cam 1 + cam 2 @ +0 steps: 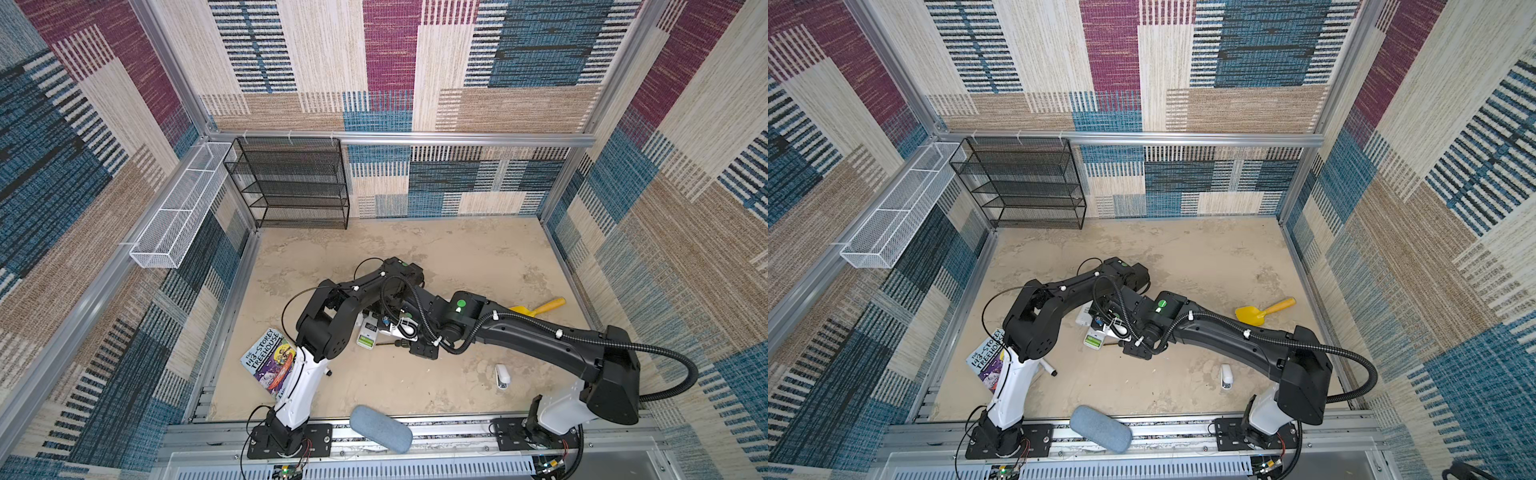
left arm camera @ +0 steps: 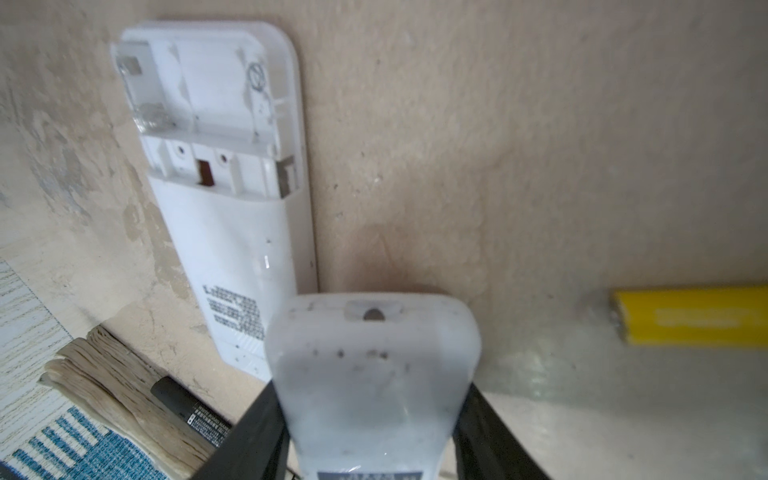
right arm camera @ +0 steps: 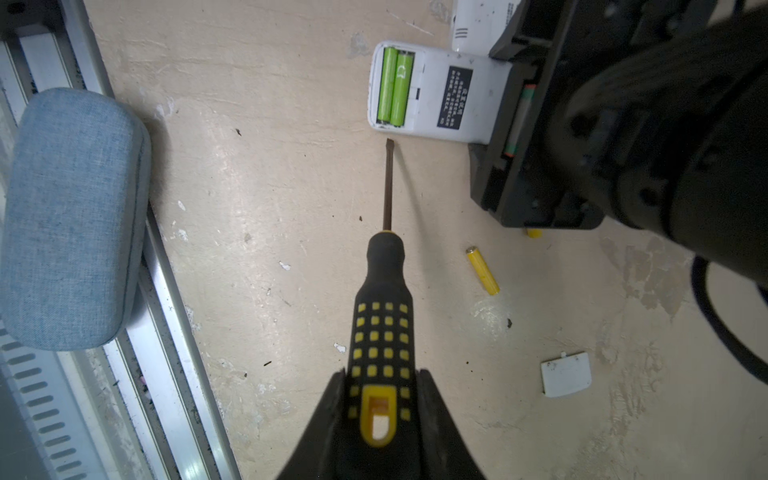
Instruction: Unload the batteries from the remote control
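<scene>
**Two batteries sit in the remote**

The right claw (image 3: 380,399) is clamped on the screwdriver (image 3: 384,316). Its tip is just short of the open remote (image 3: 486,95), upper centre, which houses two green batteries (image 3: 395,85). A yellow battery (image 3: 483,270) lies loose on the table (image 3: 249,166). The left claw (image 2: 374,415) grips a white handset (image 2: 374,365).

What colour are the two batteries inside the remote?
The batteries are bright green; right wrist view.
</scene>
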Tool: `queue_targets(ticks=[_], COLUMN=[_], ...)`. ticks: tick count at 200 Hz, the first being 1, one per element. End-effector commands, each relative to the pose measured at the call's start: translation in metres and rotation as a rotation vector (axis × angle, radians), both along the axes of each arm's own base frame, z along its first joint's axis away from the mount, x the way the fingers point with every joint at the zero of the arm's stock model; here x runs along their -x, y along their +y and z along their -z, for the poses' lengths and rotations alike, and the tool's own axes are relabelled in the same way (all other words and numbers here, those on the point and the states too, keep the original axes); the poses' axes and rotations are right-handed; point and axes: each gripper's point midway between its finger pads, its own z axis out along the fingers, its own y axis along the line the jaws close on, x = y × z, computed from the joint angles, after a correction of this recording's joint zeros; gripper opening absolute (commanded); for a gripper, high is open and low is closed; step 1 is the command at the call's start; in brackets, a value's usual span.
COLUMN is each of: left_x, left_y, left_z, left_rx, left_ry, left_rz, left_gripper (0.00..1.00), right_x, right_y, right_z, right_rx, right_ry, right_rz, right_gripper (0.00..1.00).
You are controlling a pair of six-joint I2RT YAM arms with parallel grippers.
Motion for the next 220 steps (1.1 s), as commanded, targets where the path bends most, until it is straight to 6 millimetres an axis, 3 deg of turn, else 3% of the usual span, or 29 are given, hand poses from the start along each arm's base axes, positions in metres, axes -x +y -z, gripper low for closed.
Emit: queue_targets(ticks=[1,62,220], left_x=[0.005,0.006,0.005], left_y=[0.000,0.000,0.001], left_z=[0.012,0.011,0.015], left_rx=[-0.004,-0.007,-0.027], left_ry=[0.029,0.027,0.024], left_rz=[-0.013,-0.009,-0.002], left_gripper=[0.42,0.42,0.41], right_x=[-0.006,-0.007,-0.004], right_y=[0.014,0.011,0.006], right_z=[-0.018,-0.005,0.002], right_rx=[-0.084,-0.037,0.006], right_ry=[-0.043,-0.035,-0.014], right_rz=[-0.012,-0.009,-0.007], right_gripper=[0.00,0.00,0.00])
